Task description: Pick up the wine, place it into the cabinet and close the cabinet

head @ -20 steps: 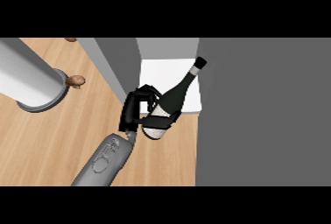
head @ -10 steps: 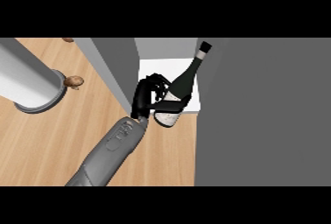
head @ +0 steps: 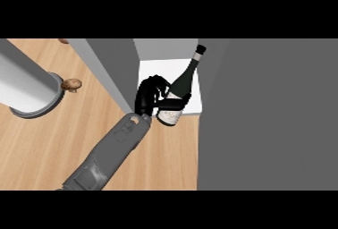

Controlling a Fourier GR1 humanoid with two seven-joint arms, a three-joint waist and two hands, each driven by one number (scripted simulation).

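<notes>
Nothing readable anywhere here. The wine bottle (head: 180,91) carries a pale label near its base, just beside the curled fingers of the hand (head: 150,96), but whatever is printed on it is only faint grey marks, too small to make out as letters or numbers. No brand, no sign and no digits show on the other surfaces around the bottle either.

The wooden counter (head: 165,156) carries a white cylinder (head: 26,89) and a small brown mushroom (head: 70,84), both left of the hand (head: 148,96); a white cabinet shelf (head: 153,69) lies just beyond the hand.
</notes>
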